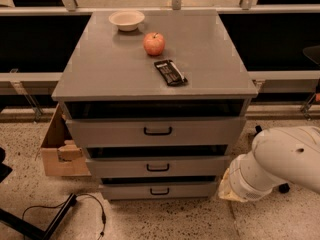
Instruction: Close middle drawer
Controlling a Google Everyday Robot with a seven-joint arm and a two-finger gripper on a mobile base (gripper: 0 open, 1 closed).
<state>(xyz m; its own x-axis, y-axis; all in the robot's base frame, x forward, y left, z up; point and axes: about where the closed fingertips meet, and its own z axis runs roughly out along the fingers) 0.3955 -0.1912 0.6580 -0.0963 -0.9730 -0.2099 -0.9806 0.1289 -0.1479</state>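
The middle drawer is the second of three grey drawers in the cabinet, with a flat front and a small black loop handle. A dark gap shows above its front. The top drawer and the lowest drawer also show dark gaps above them. My gripper is low at the cabinet's right front corner, beside the right ends of the middle and lowest drawers. It is mostly hidden behind my white arm.
A white bowl, a red apple and a black snack bar lie on the cabinet top. An open cardboard box stands at the left. A black cable lies on the floor in front.
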